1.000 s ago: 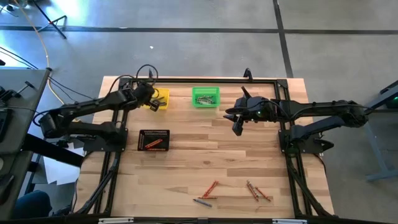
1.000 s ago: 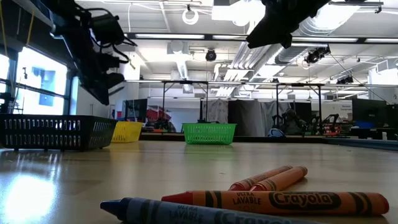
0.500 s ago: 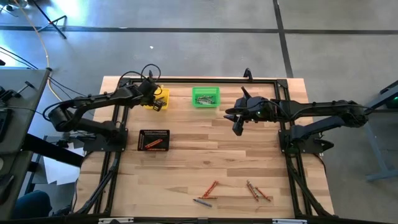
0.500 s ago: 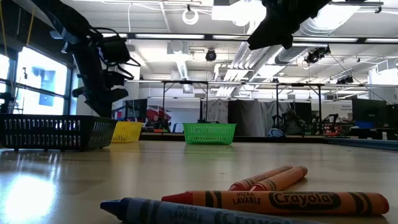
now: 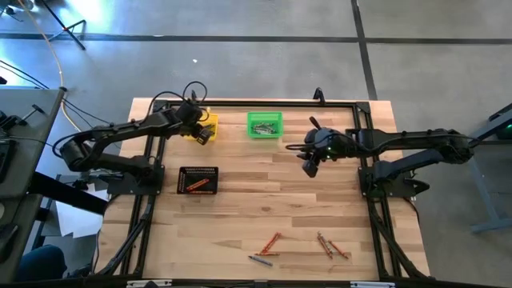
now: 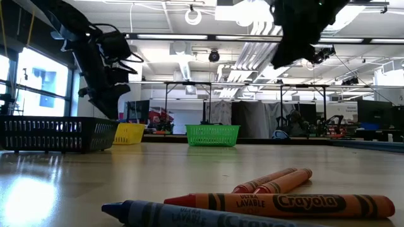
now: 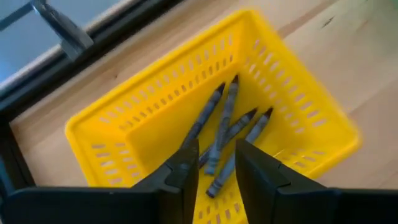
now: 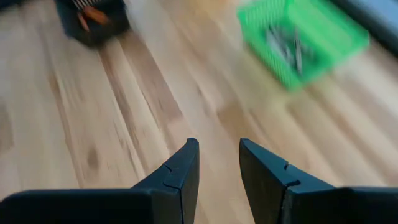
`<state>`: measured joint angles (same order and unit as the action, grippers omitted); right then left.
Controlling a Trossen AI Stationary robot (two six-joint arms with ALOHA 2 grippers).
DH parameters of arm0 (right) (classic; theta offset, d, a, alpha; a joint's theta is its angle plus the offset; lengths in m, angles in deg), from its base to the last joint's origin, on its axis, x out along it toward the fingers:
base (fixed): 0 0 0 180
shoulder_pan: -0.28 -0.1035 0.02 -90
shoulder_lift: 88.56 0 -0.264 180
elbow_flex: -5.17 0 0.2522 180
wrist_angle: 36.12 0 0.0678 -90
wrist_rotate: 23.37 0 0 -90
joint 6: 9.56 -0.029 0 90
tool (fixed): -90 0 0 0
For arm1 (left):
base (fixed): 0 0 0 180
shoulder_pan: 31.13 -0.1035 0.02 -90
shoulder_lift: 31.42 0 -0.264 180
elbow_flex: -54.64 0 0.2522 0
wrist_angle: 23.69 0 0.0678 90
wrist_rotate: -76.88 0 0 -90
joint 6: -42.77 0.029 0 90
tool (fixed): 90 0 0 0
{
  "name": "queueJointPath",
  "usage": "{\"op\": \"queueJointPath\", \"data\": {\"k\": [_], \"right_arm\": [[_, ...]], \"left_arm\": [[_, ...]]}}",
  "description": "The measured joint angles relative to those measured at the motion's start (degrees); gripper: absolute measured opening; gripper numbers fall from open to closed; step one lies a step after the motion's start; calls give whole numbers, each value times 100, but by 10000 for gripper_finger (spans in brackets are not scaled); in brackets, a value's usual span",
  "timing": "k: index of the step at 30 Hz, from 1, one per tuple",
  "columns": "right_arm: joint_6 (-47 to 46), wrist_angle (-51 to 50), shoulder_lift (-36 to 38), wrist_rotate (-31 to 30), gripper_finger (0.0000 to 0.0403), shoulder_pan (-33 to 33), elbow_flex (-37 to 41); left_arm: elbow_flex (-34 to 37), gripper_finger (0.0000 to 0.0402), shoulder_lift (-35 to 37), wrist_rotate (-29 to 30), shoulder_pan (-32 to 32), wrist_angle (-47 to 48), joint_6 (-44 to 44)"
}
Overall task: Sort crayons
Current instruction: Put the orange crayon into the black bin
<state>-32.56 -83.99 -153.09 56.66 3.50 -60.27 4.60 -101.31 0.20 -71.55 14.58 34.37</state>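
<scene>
My left gripper hangs open just above the yellow mesh bin at the table's far left, also in the high view. Several grey-blue crayons lie on the bin's floor; one shows through the gap between my fingers, and I cannot tell whether it touches them. My right gripper is open and empty above bare wood at the right. Loose orange-red crayons and a blue one lie near the table's near edge.
A green mesh bin with crayons stands at the far middle. A black mesh bin holding orange-red crayons sits at the left. More loose crayons lie at the near right. Open wood spreads across the table's middle.
My left gripper has sunk toward the yellow bin and shifted a little to the right, turning as it went. My right gripper has tipped further downward and rolled while staying over the same patch of table.
</scene>
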Motion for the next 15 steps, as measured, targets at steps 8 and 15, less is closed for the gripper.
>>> {"op": "queueJointPath", "data": {"k": [8,15], "right_arm": [[-1697,-1670,0,203,108,-358,0],[-3864,-2223,-2,250,108,-1742,0]], "left_arm": [[-351,94,713,-883,459,-555,-90],[-362,94,1327,-1752,1507,-1731,-517]]}}
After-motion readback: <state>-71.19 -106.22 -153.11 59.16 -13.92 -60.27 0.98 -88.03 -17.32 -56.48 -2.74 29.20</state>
